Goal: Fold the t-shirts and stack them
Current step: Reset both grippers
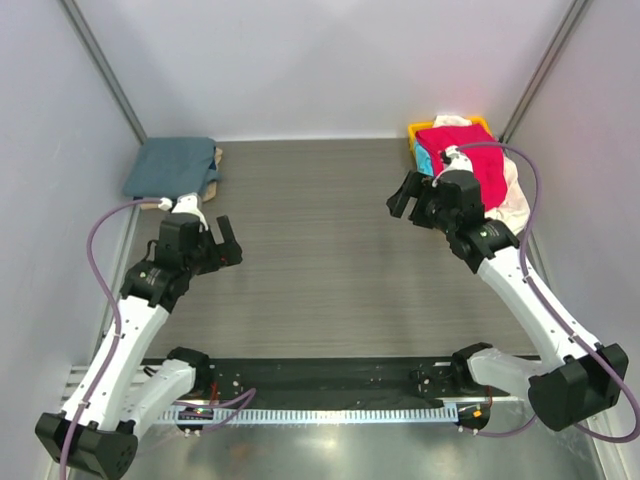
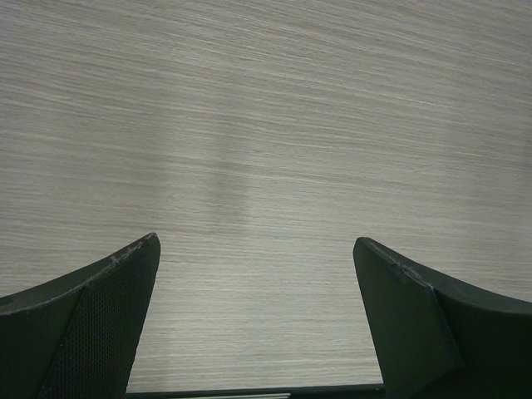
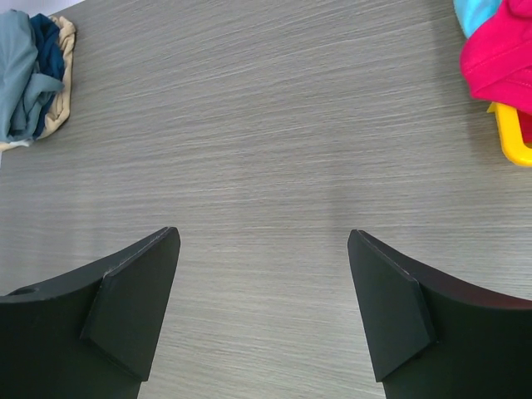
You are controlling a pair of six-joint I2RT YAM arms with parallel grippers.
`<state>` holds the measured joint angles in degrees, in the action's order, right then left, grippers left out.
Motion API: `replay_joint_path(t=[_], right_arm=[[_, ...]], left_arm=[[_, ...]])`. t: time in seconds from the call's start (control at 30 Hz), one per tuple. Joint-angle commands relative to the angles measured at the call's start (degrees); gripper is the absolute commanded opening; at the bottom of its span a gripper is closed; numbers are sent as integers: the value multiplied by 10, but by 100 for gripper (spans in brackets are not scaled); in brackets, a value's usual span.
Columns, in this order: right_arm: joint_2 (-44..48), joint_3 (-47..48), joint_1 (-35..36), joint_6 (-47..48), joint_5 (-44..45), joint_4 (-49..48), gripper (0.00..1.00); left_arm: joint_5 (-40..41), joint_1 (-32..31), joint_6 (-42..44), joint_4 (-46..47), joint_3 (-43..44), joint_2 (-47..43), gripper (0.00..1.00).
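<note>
Top view: the arms are between shirts. A folded stack (image 1: 175,168) sits at the far-left corner of the table (image 1: 320,250), with the slate blue-grey tee (image 1: 165,160) on top and the tan tee (image 1: 216,160) peeking out at its right edge. The unfolded shirts are far right in the yellow basket (image 1: 414,130). The red tee (image 1: 470,150) is on top, the turquoise tee (image 1: 424,160) is at the left rim, and the cream tee (image 1: 513,195) spills over the right side. The left gripper (image 1: 230,243) hovers near the stack with jaws spread and nothing in them. The right gripper (image 1: 402,197) hangs just left of the basket, also spread wide and empty, and faces the table middle rather than the basket.

Left wrist view: only bare woodgrain shows between the two fingers, with no cloth in frame. The jaws are wide apart.

Right wrist view: the fingers are wide apart over bare table. The stack is at top left, and a navy tee (image 3: 48,41) shows between the blue-grey layer and the tan one. Red and turquoise cloth and the basket rim are at top right, off the jaws' line.

Read: the step in hand is fetching the next shirt, probably the red one since it is topmost and nearest. The right arm needs to turn back to the basket, drop onto the red cloth and pinch it. Then it should drag it out to the open middle of the table. After that the left arm would need a second corner to spread it flat. Risk: the turquoise or cream tee gets dragged out with it.
</note>
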<state>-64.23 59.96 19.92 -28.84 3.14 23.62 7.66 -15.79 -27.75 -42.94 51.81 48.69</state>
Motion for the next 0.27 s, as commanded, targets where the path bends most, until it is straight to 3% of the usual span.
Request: replay_joint_path(t=[0.0,0.23], right_arm=[[12,12,4,1,27,-32,89],[-8,15,15,7,34,-40,89]], left_arm=[[-11,-2,12,13,6,-1,100],[-7,-2,12,10,7,-4,100]])
